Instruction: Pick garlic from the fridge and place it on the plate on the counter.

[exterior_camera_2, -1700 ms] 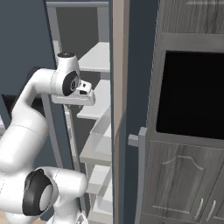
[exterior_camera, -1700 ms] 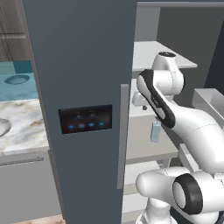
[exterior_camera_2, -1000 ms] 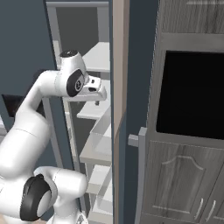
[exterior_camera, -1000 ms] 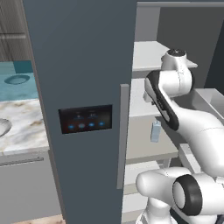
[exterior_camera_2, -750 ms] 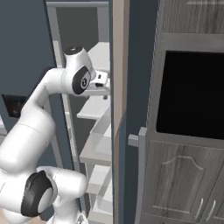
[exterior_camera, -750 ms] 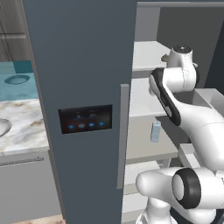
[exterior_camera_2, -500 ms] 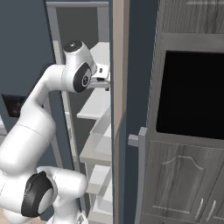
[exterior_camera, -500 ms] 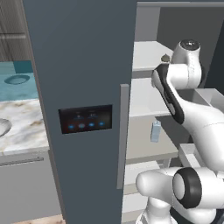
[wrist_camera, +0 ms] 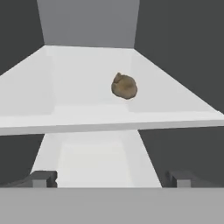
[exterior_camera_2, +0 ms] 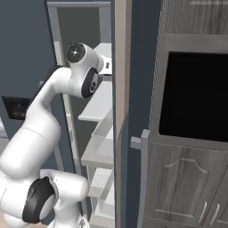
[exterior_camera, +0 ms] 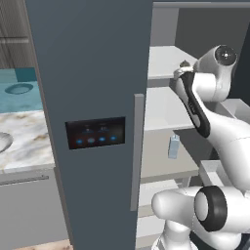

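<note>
The garlic (wrist_camera: 124,86) is a small olive-brown lump lying on an upper white shelf (wrist_camera: 87,118) of the fridge (exterior_camera: 93,73), whose slate-blue door stands open. In the hand view it sits ahead of and above my gripper (wrist_camera: 112,179), a little right of centre. The gripper is open and holds nothing; its fingertips (wrist_camera: 43,178) stand wide apart, short of the shelf's front edge. In the left base view the garlic (exterior_camera: 185,63) shows just beside my raised hand. The plate (exterior_camera: 2,141) peeks in at the left edge on the marble counter (exterior_camera: 29,146).
A small pale blue bottle (exterior_camera: 174,146) stands on the middle shelf, with clear bins below it. The door's edge (exterior_camera_2: 120,89) runs close on the arm's right. A dark oven cabinet (exterior_camera_2: 196,93) is further right. The teal oval behind the counter is the plate's reflection in the shiny backsplash.
The arm has swung to the right and upward into the fridge, bringing the hand up to the level of the upper shelf. The jaws have stayed wide.
</note>
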Robot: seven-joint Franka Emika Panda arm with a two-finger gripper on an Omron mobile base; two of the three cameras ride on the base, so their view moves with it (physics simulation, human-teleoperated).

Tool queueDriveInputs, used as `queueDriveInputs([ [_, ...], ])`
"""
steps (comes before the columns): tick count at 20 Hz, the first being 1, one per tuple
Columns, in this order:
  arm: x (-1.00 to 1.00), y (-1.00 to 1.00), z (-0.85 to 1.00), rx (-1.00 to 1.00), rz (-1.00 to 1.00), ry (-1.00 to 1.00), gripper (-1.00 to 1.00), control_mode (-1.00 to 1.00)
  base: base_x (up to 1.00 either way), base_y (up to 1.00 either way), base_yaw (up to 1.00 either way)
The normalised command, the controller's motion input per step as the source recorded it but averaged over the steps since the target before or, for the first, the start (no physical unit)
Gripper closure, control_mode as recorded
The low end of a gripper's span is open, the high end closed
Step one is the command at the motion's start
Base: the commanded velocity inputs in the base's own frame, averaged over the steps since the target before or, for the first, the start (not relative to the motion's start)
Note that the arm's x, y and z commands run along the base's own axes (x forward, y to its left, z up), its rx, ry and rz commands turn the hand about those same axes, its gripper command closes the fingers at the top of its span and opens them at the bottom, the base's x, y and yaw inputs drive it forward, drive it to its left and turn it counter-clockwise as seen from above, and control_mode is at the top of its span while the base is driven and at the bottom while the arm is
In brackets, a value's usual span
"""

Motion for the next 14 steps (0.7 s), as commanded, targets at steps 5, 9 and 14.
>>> queueDriveInputs([
  [5,0.16,0.0,0.35,-0.05,0.0,-0.12,-1.0,-1.0,0.0,0.0,0.0],
  [9,0.27,0.0,0.42,-0.01,0.0,0.03,-1.0,-1.0,0.0,0.0,0.0],
  [14,0.31,0.0,0.19,0.0,0.0,0.15,-1.0,-1.0,0.0,0.0,0.0],
])
